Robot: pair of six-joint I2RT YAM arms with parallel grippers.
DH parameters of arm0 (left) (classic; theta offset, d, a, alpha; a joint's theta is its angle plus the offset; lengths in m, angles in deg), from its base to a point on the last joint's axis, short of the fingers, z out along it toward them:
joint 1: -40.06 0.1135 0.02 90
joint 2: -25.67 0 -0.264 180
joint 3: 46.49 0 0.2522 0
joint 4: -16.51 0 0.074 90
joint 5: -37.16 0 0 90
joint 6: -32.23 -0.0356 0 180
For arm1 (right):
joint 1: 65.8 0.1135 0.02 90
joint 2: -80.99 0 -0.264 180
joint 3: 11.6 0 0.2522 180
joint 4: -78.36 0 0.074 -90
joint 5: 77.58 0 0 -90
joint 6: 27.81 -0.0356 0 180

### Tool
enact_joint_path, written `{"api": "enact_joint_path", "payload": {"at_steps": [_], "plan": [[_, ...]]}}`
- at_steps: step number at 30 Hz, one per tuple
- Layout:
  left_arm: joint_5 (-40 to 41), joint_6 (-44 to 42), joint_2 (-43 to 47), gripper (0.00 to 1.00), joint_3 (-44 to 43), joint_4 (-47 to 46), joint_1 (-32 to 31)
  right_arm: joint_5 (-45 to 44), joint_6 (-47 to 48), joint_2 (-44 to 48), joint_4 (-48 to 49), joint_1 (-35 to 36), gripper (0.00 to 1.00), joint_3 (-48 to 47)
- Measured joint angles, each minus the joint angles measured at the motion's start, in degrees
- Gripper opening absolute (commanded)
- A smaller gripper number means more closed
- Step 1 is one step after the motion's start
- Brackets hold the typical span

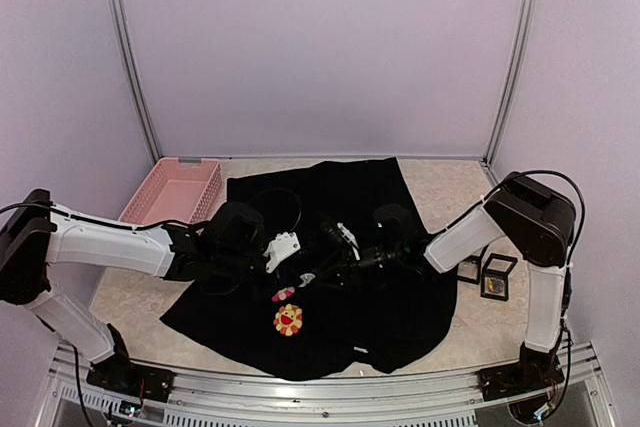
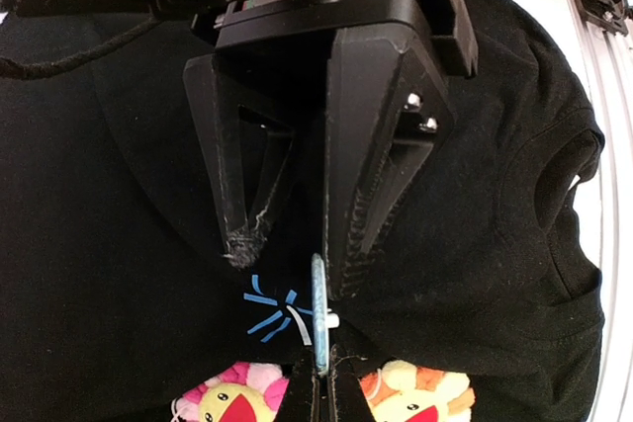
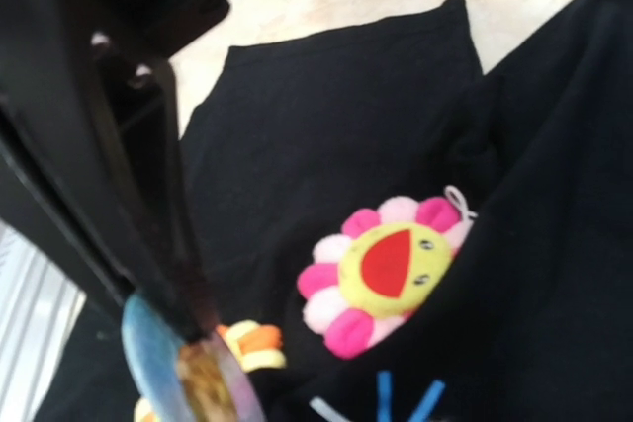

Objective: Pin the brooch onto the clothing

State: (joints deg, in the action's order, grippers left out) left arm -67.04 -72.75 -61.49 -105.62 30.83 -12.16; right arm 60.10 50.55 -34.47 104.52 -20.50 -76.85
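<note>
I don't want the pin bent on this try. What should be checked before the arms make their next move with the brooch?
1. The brooch clamped in the left gripper: ok.
2. Pin open and aimed at the clothing: cannot tell; only a white stub shows on the brooch's side.
3. Right gripper holding the cloth: cannot tell; its jaws stand apart with their tips at the fabric.
4. Spot free of patches: ok; the brooch hangs beside the blue starburst, off the pink flower.
5. Brooch touching the cloth: cannot tell.
</note>
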Motion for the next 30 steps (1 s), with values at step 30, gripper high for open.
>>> {"api": "enact_joint_path", "payload": {"at_steps": [30], "plan": [[8.98,15.02,-10.21,0.24,-20.06,17.57,10.78,-45.88,-2.71,11.89,-40.79,-8.35,0.24,-3.63]]}}
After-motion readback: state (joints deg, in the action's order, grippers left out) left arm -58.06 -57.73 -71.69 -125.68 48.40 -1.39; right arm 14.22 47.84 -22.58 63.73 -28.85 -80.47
